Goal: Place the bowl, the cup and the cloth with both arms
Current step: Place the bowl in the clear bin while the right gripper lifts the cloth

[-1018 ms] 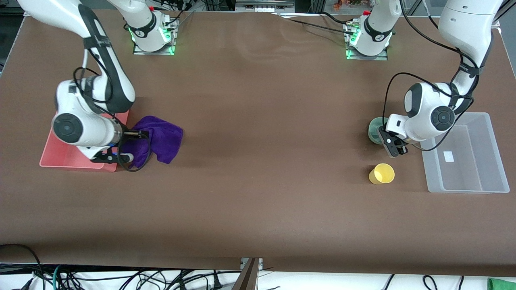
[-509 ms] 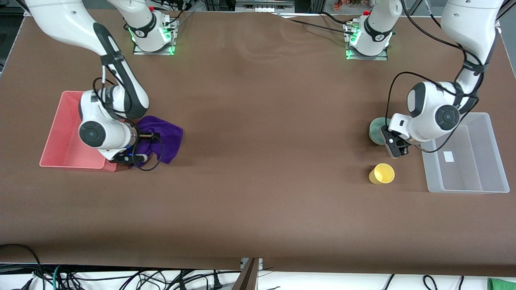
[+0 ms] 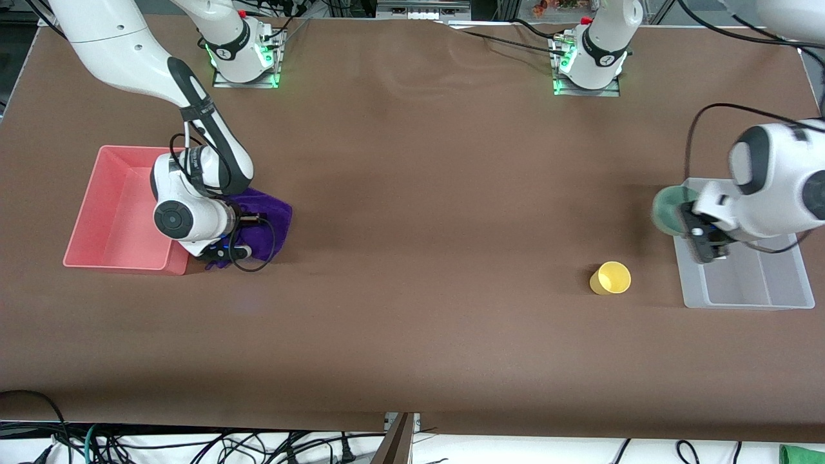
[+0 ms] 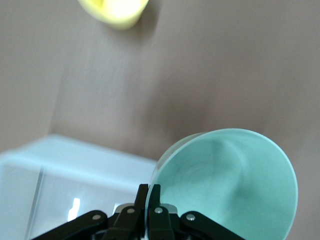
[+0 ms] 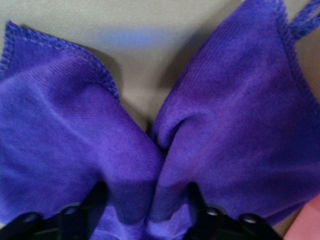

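Note:
My left gripper is shut on the rim of the pale teal bowl and holds it tilted in the air over the clear bin's edge. In the left wrist view the gripper pinches the bowl at its rim. The yellow cup lies on the table beside the bin; it also shows in the left wrist view. My right gripper is down on the purple cloth. In the right wrist view the gripper is open, with a bunched fold of cloth between the fingers.
A clear plastic bin stands at the left arm's end of the table and shows in the left wrist view. A pink tray lies at the right arm's end, touching the cloth.
My left gripper has lifted the bowl off the table and carried it toward the clear bin. My right arm has moved from over the pink tray onto the cloth.

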You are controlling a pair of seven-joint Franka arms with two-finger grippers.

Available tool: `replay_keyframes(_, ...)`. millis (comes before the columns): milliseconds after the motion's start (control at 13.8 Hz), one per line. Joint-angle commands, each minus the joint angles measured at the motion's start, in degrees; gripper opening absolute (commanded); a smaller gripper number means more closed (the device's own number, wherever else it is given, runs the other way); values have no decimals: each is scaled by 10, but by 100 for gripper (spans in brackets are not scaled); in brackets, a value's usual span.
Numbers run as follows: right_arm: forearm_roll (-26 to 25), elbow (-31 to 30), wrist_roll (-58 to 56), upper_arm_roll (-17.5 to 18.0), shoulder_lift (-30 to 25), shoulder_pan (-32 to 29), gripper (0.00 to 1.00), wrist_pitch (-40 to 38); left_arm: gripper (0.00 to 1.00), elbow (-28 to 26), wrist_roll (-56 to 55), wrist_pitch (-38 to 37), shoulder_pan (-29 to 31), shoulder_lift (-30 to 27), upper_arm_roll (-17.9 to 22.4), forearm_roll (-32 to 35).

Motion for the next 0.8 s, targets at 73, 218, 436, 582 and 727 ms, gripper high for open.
replay_keyframes(73,-7,-7,2,2,-6,2,0,0,0,24,103,43,34,41,39,-1)
replay_keyframes(218,-8,-3,1,2,-6,2,0,-1,0,24,134,94,62,89,39,-28)
replay_keyframes(436,-8,16,-3,12,-18,0,0,-6,0,17,219,162,89,123,38,-75)
replay_keyframes(582,-8,39,-3,13,-41,-4,0,-37,72,16,215,167,91,133,36,-95)
replay_keyframes(727,-7,99,-4,13,-47,-5,0,-110,100,20,218,158,91,124,22,-106)
